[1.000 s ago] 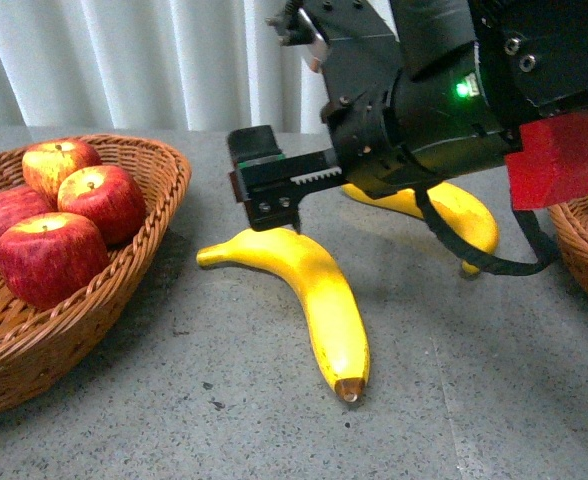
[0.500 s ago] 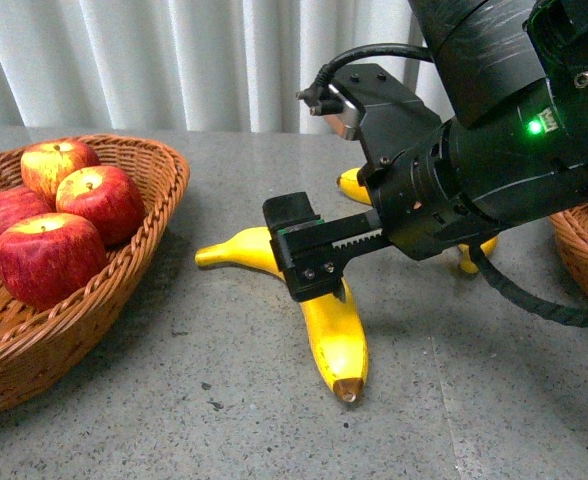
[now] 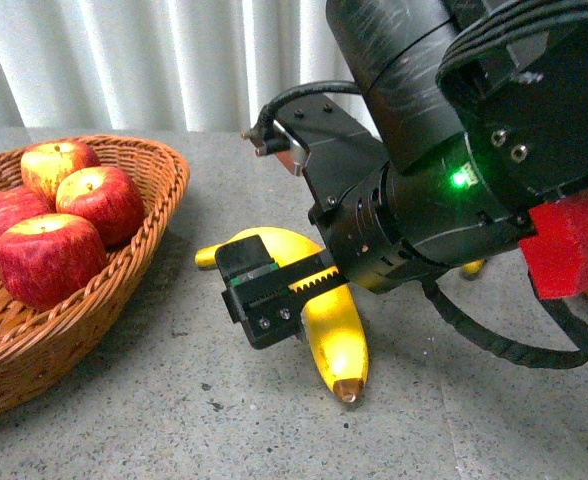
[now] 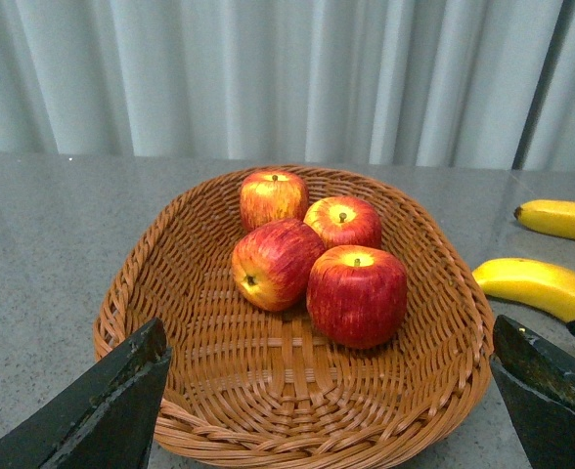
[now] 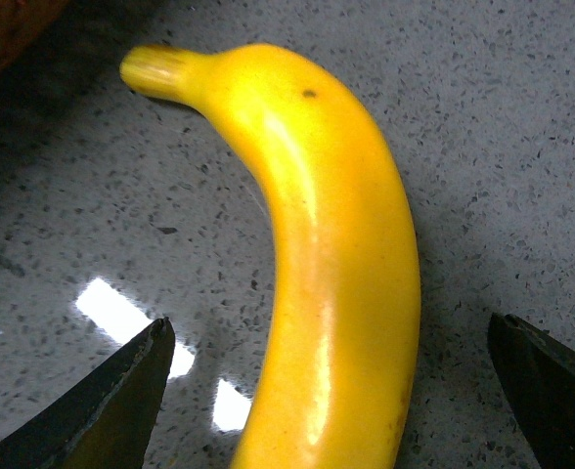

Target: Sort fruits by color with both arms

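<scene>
The right gripper (image 5: 331, 410), jaws spread wide, straddles a yellow banana (image 5: 317, 244) lying on the worktop (image 5: 522, 117) directly between its fingers (image 5: 121, 401). Glossy and likely light and slippery, the fruit seems best gripped across its thick middle.

The right arm (image 3: 424, 200) is a bulk of matte black housings, the upper barrel scuffed grey. A small green light (image 3: 461, 179) glows on the wrist. At four o'clock from it sits a bright red block (image 3: 574, 245), and at ten o'clock a boxy black module (image 3: 329, 140) with a silver tab. A ribbed black cable (image 3: 504, 345) loops beneath. The finger block (image 3: 259, 295) has small screws and a toothed rail (image 3: 309, 283). The left arm's fingertips (image 4: 111, 410) are dark wedges.
</scene>
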{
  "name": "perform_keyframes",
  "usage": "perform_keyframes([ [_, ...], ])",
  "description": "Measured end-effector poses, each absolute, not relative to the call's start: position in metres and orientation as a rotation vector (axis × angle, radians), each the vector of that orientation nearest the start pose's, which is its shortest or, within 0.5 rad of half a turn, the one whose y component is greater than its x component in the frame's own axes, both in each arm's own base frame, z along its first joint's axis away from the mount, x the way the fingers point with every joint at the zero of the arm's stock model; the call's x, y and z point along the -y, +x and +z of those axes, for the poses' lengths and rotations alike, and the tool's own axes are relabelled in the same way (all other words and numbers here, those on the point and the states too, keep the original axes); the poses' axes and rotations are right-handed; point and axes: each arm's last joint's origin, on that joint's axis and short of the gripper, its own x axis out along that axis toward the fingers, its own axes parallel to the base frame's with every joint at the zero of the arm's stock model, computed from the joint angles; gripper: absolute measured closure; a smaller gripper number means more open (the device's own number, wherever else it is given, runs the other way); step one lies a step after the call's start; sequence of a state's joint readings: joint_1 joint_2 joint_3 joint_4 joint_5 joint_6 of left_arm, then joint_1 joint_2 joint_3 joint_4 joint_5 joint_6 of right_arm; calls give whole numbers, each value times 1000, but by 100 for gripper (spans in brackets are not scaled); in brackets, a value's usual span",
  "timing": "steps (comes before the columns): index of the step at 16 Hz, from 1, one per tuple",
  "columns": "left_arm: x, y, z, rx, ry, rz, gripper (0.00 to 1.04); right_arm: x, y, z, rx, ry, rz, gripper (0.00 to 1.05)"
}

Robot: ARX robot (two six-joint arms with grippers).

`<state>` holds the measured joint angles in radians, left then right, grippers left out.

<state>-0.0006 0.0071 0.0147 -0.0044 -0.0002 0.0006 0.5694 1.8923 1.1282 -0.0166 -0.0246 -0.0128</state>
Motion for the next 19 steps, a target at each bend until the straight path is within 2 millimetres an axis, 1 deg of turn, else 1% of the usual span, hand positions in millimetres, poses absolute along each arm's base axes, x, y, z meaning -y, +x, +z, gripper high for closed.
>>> perform_keyframes([
  [2, 0, 97, 168, 4, 1, 0, 7, -211, 330, 150, -775, -254, 551, 6],
  [4, 0, 97, 168, 4, 1, 0, 7, -212, 331, 147, -777, -265, 555, 8],
  [7, 0, 97, 168, 4, 1, 0, 7, -211, 330, 145, -768, -267, 563, 39],
  [9, 0, 97, 168, 4, 1, 0, 7, -210, 332, 148, -747, -252, 568, 61],
  [10, 0, 97, 168, 4, 1, 0, 7, -208, 332, 151, -740, -244, 571, 67],
  [13, 0, 97, 168, 4, 1, 0, 7, -191, 343, 176, -681, -162, 540, 69],
  [15, 0, 97, 168, 3, 1, 0, 7, -169, 351, 209, -592, -74, 516, 69],
  [16, 0, 97, 168, 4, 1, 0, 7, -154, 354, 228, -531, -33, 505, 69],
  [17, 0, 97, 168, 4, 1, 0, 7, -115, 355, 262, -394, 35, 465, 69],
  [18, 0, 97, 168, 4, 1, 0, 7, -82, 348, 271, -343, 49, 405, 69],
  [19, 0, 97, 168, 4, 1, 0, 7, -62, 340, 269, -331, 44, 374, 69],
])
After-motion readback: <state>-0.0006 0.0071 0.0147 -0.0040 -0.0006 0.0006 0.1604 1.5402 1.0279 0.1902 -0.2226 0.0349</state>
